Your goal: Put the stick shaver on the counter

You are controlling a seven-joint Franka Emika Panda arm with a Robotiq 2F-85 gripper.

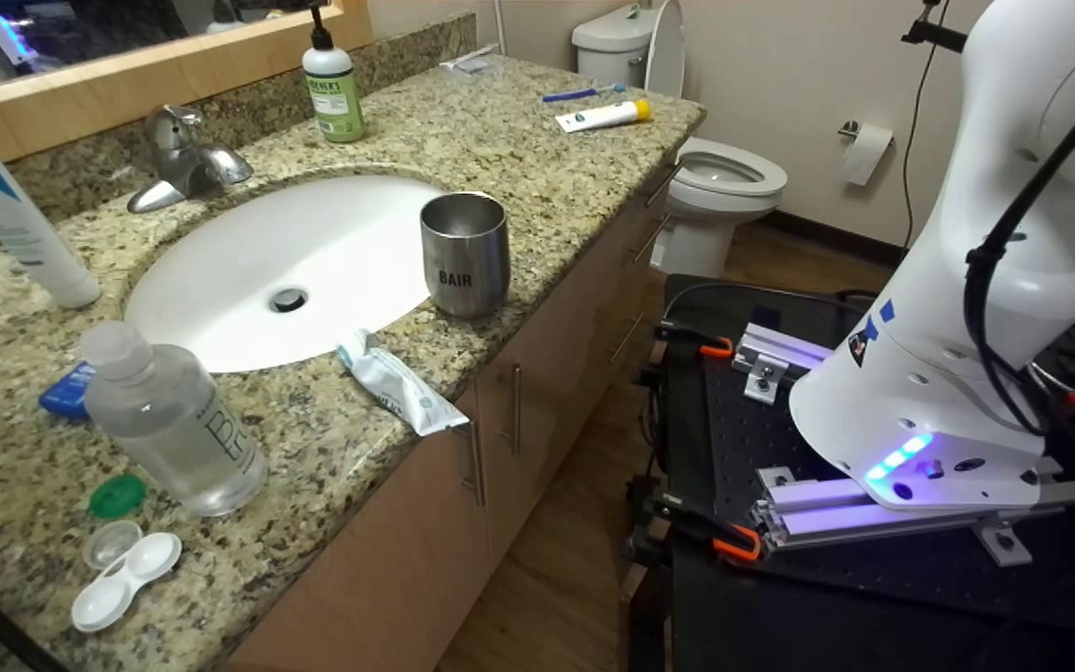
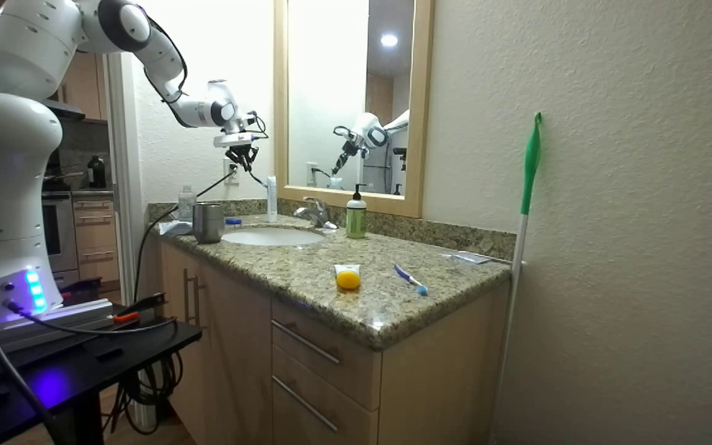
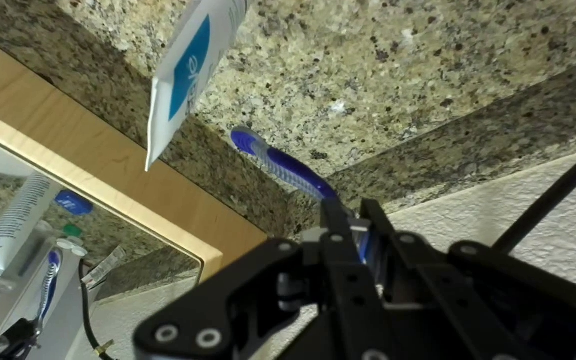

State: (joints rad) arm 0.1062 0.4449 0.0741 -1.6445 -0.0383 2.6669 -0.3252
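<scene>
The stick shaver [image 3: 288, 165] is blue and grey in the wrist view. Its handle sticks out past the fingertips, above the counter [image 3: 393, 65] and its back corner; its head end is partly hidden between the fingers. My gripper [image 3: 352, 207] is shut on the stick shaver. In an exterior view the gripper [image 2: 245, 162] hangs pointing down, well above the far end of the counter [image 2: 306, 266], near the mirror. The speckled counter [image 1: 463, 131] also shows in an exterior view where the gripper is out of view. The mirror reflects the gripper and shaver in the wrist view.
A tall white tube [image 3: 188, 75] stands close to the shaver. On the counter are a clear bottle [image 1: 174, 429], a metal cup [image 1: 466, 271], a soap bottle [image 1: 334, 98], a crumpled tube [image 1: 397, 383] and a contact lens case [image 1: 127, 579]. The wooden mirror frame [image 3: 93, 145] is nearby.
</scene>
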